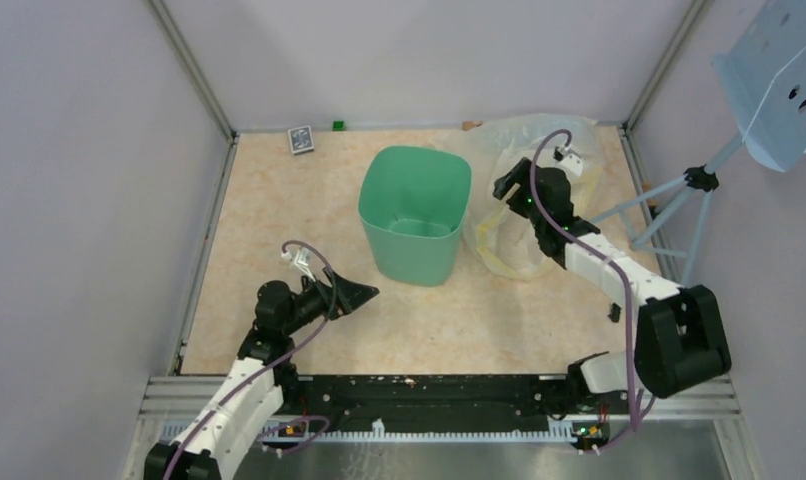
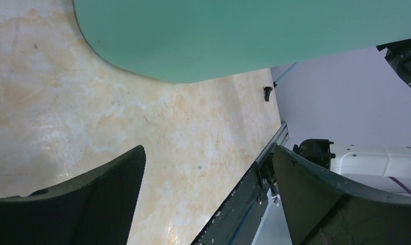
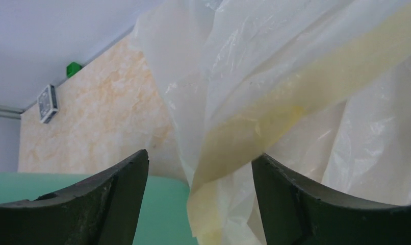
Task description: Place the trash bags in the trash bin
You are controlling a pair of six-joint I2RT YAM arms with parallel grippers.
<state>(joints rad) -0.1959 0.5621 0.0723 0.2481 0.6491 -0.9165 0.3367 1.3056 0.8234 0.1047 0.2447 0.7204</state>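
Observation:
The mint-green trash bin (image 1: 419, 255) stands upright mid-table, nothing showing inside it. A crumpled cream-yellow translucent bag (image 1: 514, 250) is heaped against its right side. That heap is the trash bag. My right gripper (image 1: 507, 186) hovers over the heap next to the bin's rim, open; in the right wrist view a fold of the cream-yellow bag (image 3: 244, 132) hangs between the spread fingers of the right gripper (image 3: 199, 154), with the bin (image 3: 162, 209) below. My left gripper (image 1: 369, 292) is open and empty, low, left-front of the bin (image 2: 244, 35).
A small patterned card (image 1: 300, 139) and a green block (image 1: 338, 125) lie by the back wall. A pale blue perforated panel on a tripod (image 1: 699, 185) stands off the table's right edge. A small black piece (image 1: 615, 312) lies near the right arm.

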